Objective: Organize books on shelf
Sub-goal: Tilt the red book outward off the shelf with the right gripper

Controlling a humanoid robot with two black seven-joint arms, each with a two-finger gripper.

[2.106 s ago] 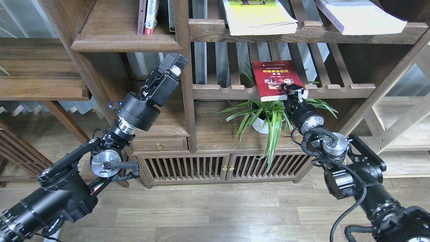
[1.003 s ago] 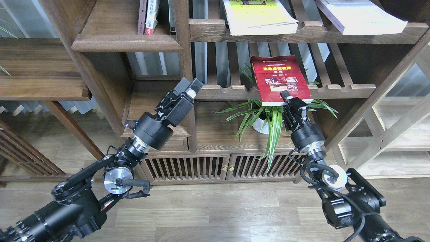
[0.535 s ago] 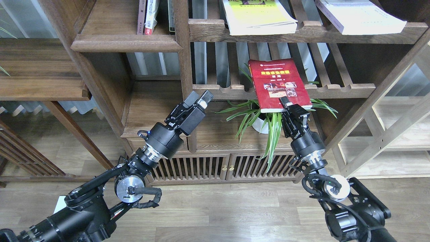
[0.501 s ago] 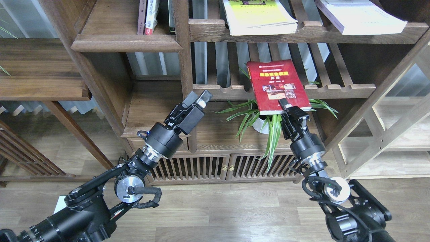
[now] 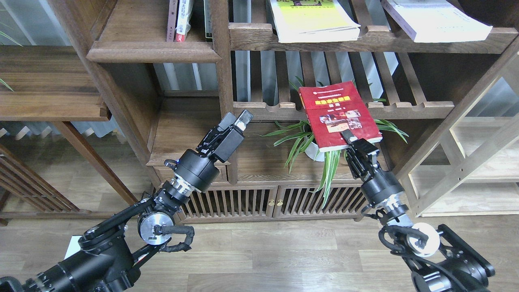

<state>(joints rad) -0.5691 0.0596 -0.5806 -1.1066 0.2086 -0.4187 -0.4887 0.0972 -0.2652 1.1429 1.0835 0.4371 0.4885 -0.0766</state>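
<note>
Shelf [image 5: 154,52], up-left of the red book [image 5: 338,115], holds only a few upright spines. Yellow-green book [image 5: 314,20] and pale book [image 5: 436,20] lie above the red one on the slatted rack. Right pincer [image 5: 352,142] pinches the red book's near edge; left pincer [image 5: 239,119] hangs left of it, its state unclear. Judged: none of the three filed.

The left arm came in from seven o'clock and reached up toward one o'clock, its silver elbow joint low and its thick wrist above. The left gripper [image 5: 240,119] pointed to one o'clock, held nothing, and its two fingers could not be told apart. The right arm came in from five o'clock and stretched toward eleven o'clock. The right gripper [image 5: 349,138] was closed on the near edge of the red book [image 5: 338,115], one finger lying over the cover.
</note>
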